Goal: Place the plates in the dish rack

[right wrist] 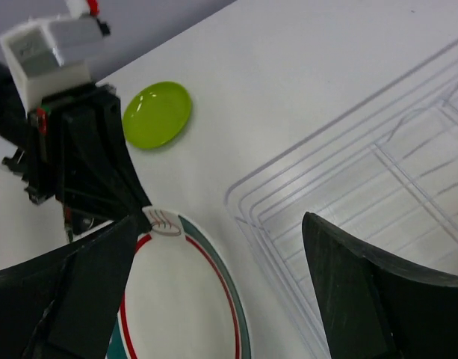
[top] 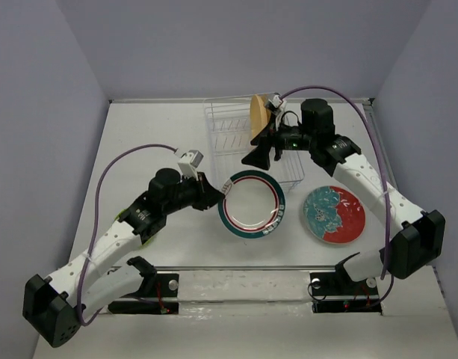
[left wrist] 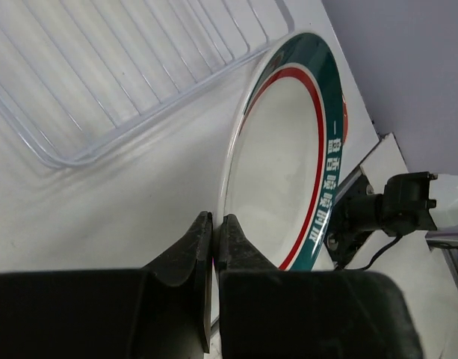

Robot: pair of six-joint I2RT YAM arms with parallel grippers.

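My left gripper [top: 215, 193] is shut on the left rim of the white plate with the teal-red rim [top: 251, 203] and holds it tilted just in front of the dish rack [top: 221, 123]. The left wrist view shows my fingertips [left wrist: 215, 228] pinching that plate's [left wrist: 285, 172] edge, with the rack [left wrist: 116, 75] beyond. My right gripper [top: 262, 157] is open and empty above the rack's near left corner. In the right wrist view [right wrist: 221, 284] it hovers over the plate [right wrist: 184, 299] and the rack [right wrist: 385, 172]. An orange-tan plate [top: 257, 116] stands upright in the rack.
A teal-and-red floral plate [top: 333, 215] lies flat on the table to the right of the held plate. A small lime green plate [right wrist: 158, 114] lies to the left, mostly hidden under my left arm in the top view. The other plates are out of view.
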